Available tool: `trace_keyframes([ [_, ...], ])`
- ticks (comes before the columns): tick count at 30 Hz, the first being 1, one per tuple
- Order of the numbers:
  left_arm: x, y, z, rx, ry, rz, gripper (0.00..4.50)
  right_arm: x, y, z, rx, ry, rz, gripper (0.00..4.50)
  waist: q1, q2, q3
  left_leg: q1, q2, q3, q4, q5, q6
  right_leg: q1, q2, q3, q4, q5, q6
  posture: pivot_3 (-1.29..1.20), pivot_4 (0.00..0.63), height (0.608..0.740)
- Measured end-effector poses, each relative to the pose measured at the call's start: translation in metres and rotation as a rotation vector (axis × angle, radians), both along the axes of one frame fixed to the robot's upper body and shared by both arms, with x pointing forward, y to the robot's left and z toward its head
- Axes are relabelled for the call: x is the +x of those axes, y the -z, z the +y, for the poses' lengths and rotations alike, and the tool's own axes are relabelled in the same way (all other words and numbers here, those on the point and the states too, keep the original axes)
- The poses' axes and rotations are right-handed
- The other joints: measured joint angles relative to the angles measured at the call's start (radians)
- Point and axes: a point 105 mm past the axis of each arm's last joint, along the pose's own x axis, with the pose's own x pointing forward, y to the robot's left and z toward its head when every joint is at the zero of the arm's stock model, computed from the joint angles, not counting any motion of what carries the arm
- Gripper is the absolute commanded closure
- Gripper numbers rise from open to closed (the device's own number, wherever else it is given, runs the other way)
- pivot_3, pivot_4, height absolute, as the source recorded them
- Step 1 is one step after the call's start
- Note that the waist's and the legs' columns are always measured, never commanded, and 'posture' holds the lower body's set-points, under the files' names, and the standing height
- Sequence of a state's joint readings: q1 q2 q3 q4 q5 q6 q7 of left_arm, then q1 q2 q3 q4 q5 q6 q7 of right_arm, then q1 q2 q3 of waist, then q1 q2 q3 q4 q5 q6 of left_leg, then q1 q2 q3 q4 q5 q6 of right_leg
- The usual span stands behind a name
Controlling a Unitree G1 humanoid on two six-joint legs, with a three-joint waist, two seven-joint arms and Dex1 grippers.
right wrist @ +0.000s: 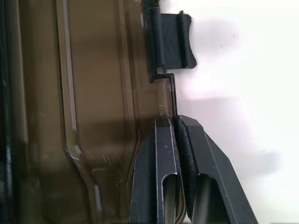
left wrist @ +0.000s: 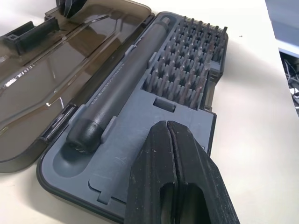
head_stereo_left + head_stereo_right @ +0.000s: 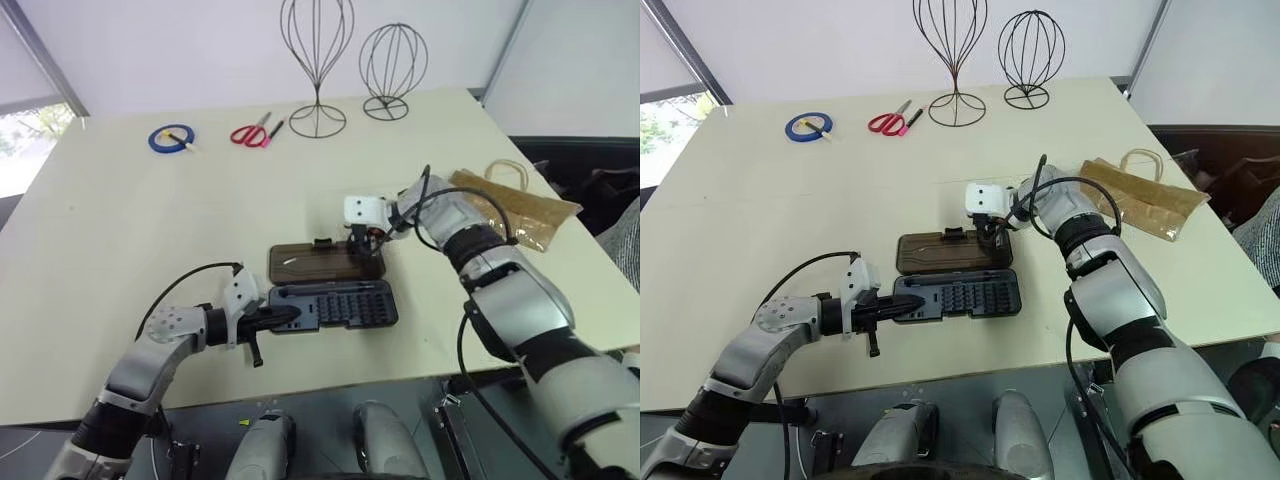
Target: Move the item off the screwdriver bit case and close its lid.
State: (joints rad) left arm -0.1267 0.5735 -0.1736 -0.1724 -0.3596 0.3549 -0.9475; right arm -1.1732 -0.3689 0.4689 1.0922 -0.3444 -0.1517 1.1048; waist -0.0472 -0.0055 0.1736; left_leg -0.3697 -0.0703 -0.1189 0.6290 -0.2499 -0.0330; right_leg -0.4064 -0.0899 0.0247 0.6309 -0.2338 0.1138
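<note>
Lying clear on the bench (image 3: 120,220), the paper bag (image 3: 520,210) was off; the right hand (image 3: 362,243) pinched the open lid's (image 3: 315,264) edge, while the closed, empty left hand (image 3: 285,318) pressed the case (image 3: 340,304).

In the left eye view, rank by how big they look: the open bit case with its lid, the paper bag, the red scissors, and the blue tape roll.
1. screwdriver bit case with lid
2. paper bag, partly hidden by the right arm
3. and 4. red scissors and blue tape roll look about alike; both lie far from the camera.
</note>
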Motion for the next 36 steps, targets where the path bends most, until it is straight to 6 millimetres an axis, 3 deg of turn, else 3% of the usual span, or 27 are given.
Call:
trace_keyframes([
  [7, 0.004, -0.002, -0.003, -0.012, -0.001, -0.007, 4.50, -0.009, -0.026, -0.006, -0.010, -0.077, -0.229, 4.48, 0.013, 0.001, 0.002, -0.005, -0.001, -0.002, 0.000, 0.000, 0.000, -0.003, -0.001, 0.000, -0.001, 0.000, 0.001, 0.00, 0.150, 0.740],
  [15, 0.014, -0.004, -0.003, -0.016, -0.006, -0.006, 4.50, -0.057, -0.053, -0.017, 0.042, 0.007, -0.318, 4.48, 0.030, 0.000, 0.002, -0.005, 0.000, -0.001, -0.001, 0.000, 0.000, -0.004, -0.003, 0.000, -0.002, -0.002, 0.002, 0.00, 0.150, 0.740],
  [23, 0.022, -0.008, -0.002, -0.014, -0.012, -0.013, 4.50, -0.085, -0.069, -0.013, 0.088, 0.048, -0.357, 4.48, 0.030, 0.000, 0.002, -0.006, 0.000, 0.000, -0.002, 0.000, 0.000, -0.004, -0.004, 0.000, -0.003, -0.003, 0.001, 0.00, 0.150, 0.740],
  [36, 0.027, -0.012, -0.002, -0.052, -0.031, 0.043, 4.50, -0.084, -0.064, -0.010, 0.092, 0.039, -0.455, 4.48, 0.030, -0.002, 0.003, -0.006, 0.000, 0.000, -0.002, 0.000, 0.000, -0.004, -0.005, -0.001, -0.003, -0.003, 0.001, 0.00, 0.150, 0.740],
])
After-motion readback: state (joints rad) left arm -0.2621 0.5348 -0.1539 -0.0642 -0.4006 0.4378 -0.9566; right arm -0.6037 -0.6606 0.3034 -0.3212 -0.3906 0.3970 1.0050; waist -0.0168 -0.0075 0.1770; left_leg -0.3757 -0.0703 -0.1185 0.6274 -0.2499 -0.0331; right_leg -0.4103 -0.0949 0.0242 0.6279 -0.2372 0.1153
